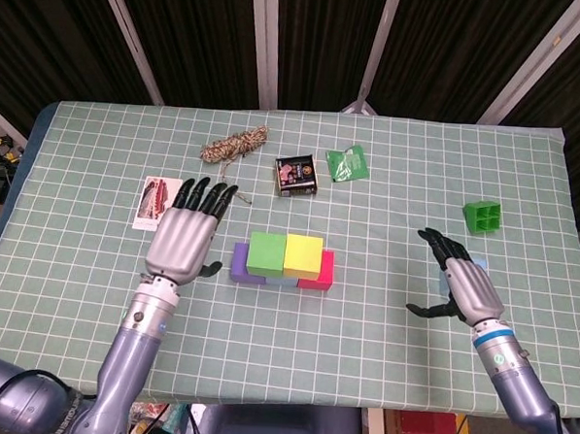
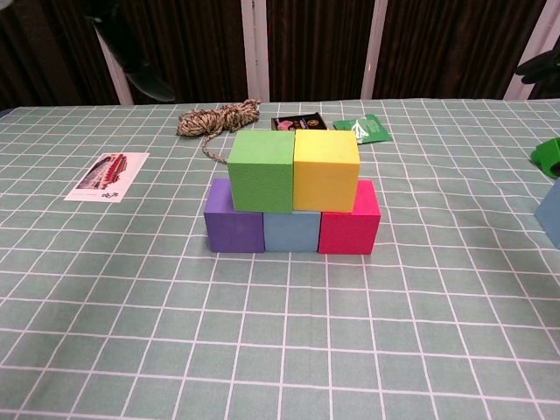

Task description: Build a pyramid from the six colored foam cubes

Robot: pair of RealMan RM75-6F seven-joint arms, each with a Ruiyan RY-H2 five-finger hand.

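Chest view: five cubes stacked at centre; my right hand [image 1: 459, 284], fingers apart, hovers over the blue cube [image 2: 551, 212]; careless placement could topple the green cube [image 2: 262, 170].

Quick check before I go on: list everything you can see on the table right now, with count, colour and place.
purple cube: 1, purple, bottom row, left end
light blue cube: 1, bottom row, middle
pink cube: 1, bottom row, right end
green cube: 1, second row, left
yellow cube: 1, second row, right
blue cube: 1, right side, under right hand
twine bundle: 1, tan, far left-centre
black box: 1, far centre
green packet: 1, beside the box
green block: 1, far right
card: 1, white and red, left
table: 1, green grid cloth
left hand: open, left of the stack
right hand: open, over the blue cube
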